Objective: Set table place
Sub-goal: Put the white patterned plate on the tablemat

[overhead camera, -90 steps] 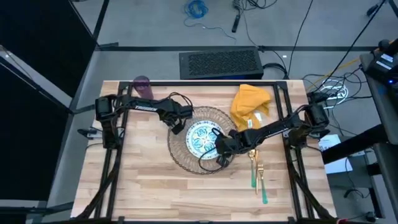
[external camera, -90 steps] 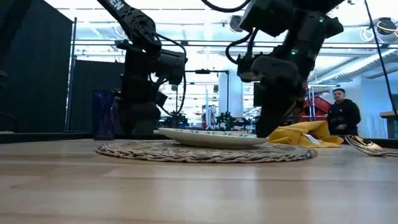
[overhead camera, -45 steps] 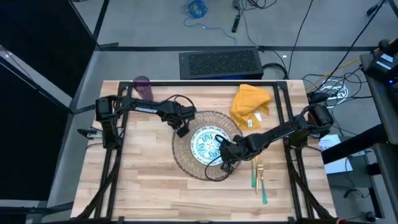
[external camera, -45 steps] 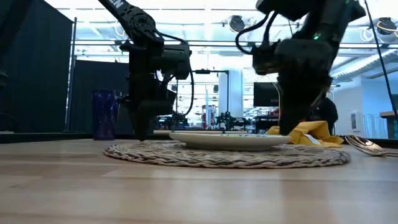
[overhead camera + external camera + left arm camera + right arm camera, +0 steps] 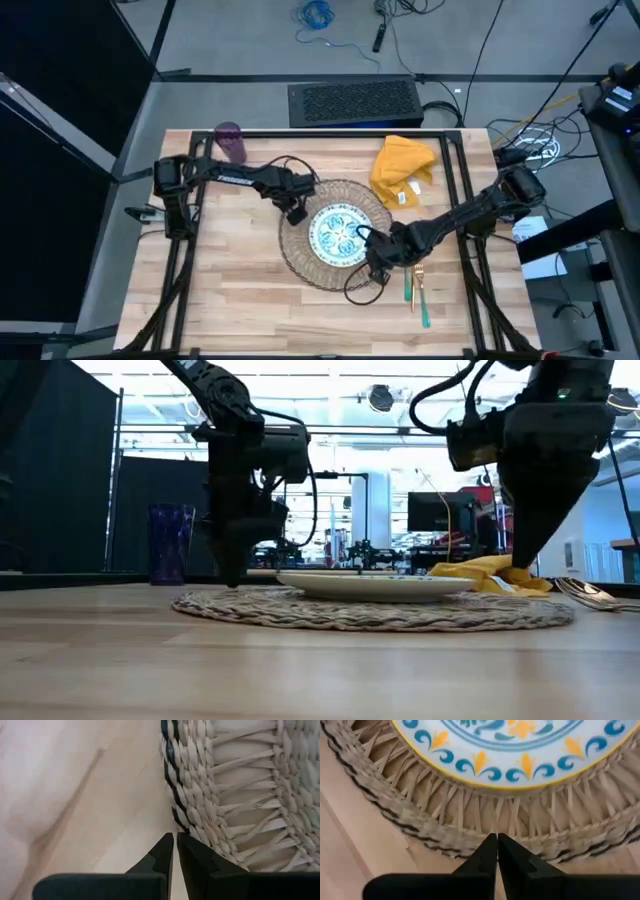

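We've got the straw mat (image 5: 336, 233) sitting around the middle of the table (image 5: 240, 300), with the patterned plate (image 5: 340, 235) resting on it, roughly centered. The left gripper (image 5: 296, 212) is down at the mat's rim on the side toward the table's left edge, and its fingers (image 5: 162, 855) are pinched together right at the rim. The right gripper (image 5: 378, 272) is at the rim on the near-right side, fingers (image 5: 487, 852) also pressed together over the woven edge. The yellow napkin (image 5: 403, 168) lies crumpled near the far edge, right of center. The purple cup (image 5: 231, 142) stands by the far-left corner. The fork and spoon (image 5: 415, 285) lie just right of the mat, toward the near edge.
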Controlling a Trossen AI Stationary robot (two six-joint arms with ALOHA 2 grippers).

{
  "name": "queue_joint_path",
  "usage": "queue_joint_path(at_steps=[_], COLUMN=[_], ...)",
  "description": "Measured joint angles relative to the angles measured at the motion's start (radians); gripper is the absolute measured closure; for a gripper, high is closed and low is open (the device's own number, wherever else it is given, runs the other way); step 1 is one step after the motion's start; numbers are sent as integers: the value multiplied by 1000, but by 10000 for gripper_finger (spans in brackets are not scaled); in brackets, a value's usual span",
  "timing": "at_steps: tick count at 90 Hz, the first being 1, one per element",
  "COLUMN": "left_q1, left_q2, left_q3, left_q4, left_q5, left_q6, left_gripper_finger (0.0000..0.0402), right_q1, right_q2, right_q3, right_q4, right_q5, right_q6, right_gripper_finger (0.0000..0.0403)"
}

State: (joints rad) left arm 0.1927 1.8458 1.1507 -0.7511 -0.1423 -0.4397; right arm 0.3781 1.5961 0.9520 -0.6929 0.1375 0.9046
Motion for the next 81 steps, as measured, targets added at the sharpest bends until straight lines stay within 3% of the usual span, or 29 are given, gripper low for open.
queue_joint_path(at_steps=[26, 46, 81], left_q1=[-17, -17, -11], left_q2=[0, 0, 0], left_q3=[0, 0, 0], left_q4=[40, 36, 15], left_q5=[16, 15, 12], left_q6=[-24, -24, -23], left_gripper_finger=[385, 385, 385], right_q1=[4, 49, 68], right_q2=[17, 17, 17], right_q3=[0, 0, 0], right_q4=[10, -23, -46], right_q5=[-8, -114, -143], right_q6=[15, 63, 84], right_gripper_finger=[403, 403, 403])
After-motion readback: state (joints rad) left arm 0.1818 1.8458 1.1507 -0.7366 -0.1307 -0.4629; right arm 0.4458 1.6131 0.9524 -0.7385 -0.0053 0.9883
